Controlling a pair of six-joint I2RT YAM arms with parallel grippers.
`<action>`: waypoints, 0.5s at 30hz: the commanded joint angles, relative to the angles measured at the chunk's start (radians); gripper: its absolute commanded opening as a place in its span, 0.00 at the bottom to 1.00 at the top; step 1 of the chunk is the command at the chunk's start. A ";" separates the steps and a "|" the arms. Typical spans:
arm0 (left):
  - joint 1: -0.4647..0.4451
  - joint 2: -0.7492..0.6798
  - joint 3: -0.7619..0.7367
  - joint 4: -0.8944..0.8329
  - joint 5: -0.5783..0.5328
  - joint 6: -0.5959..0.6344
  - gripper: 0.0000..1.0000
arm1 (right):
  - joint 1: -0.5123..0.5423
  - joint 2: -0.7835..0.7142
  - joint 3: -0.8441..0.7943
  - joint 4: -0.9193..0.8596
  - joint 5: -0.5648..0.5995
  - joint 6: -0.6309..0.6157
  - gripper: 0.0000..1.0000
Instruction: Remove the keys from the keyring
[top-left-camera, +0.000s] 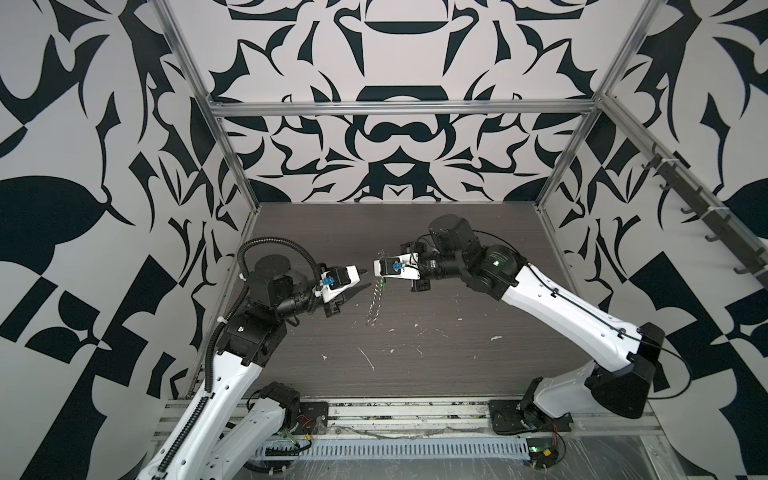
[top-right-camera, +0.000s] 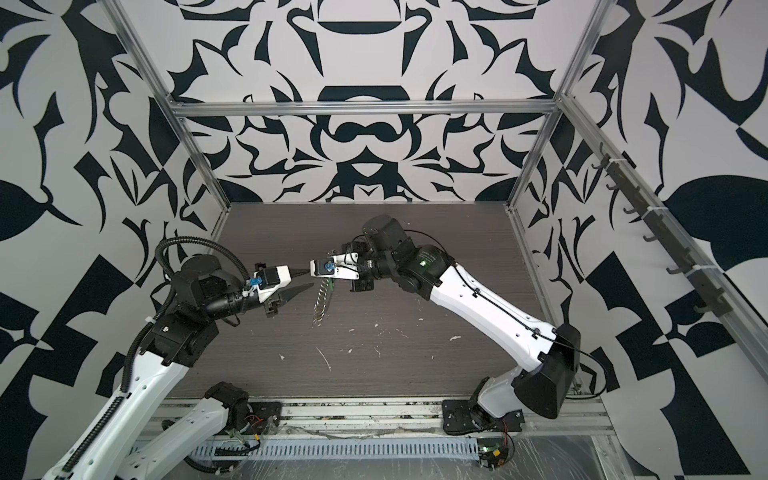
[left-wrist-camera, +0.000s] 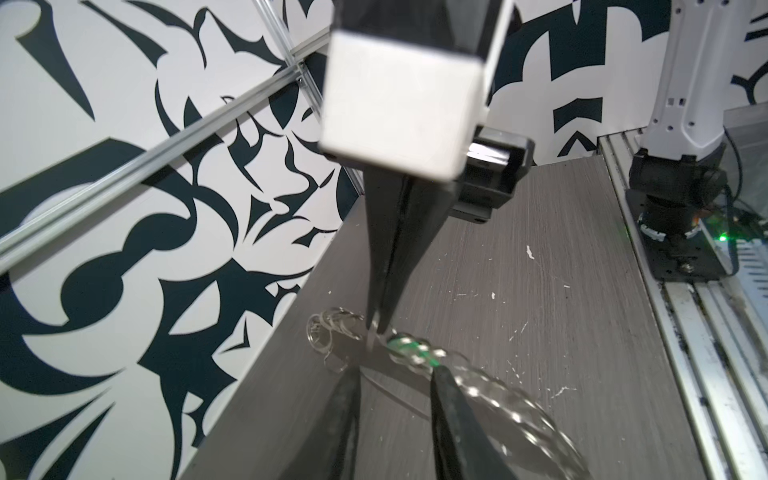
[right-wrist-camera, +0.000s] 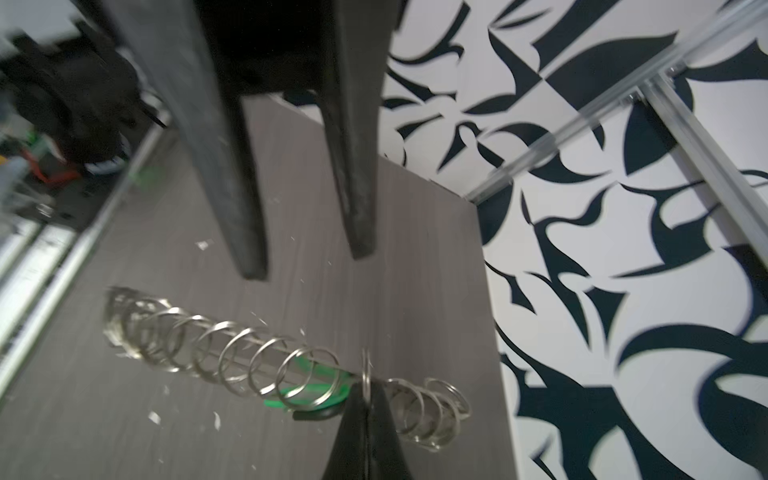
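Observation:
The keyring (right-wrist-camera: 232, 353) is a thin loop strung with a row of small silver rings. It hangs above the table in both top views (top-left-camera: 375, 301) (top-right-camera: 321, 302). My right gripper (right-wrist-camera: 365, 392) is shut on it, pinching one silver ring between its tips. The keys show as a green tag (right-wrist-camera: 307, 390) with a dark key (right-wrist-camera: 316, 414) below it, right beside that pinch. My left gripper (left-wrist-camera: 395, 382) is open and holds nothing. In the left wrist view, one of its fingertips (left-wrist-camera: 438, 376) lies close to the green tag (left-wrist-camera: 409, 347). In a top view the left gripper (top-left-camera: 367, 278) points at the right gripper.
The dark wood-grain table (top-left-camera: 415, 374) carries small white flecks (top-left-camera: 365, 357). Patterned walls and aluminium frame posts (top-left-camera: 232, 166) close in the back and sides. Both arm bases stand on the rail (top-left-camera: 395, 415) at the front.

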 joint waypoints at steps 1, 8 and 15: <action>-0.001 -0.020 0.013 -0.066 -0.063 -0.018 0.34 | -0.006 -0.055 0.005 -0.037 0.078 -0.013 0.00; -0.001 -0.011 0.021 -0.030 -0.012 -0.057 0.32 | -0.037 -0.124 -0.111 0.097 -0.201 -0.003 0.00; -0.002 -0.005 -0.002 0.022 0.106 -0.035 0.29 | -0.050 -0.181 -0.214 0.269 -0.358 0.021 0.00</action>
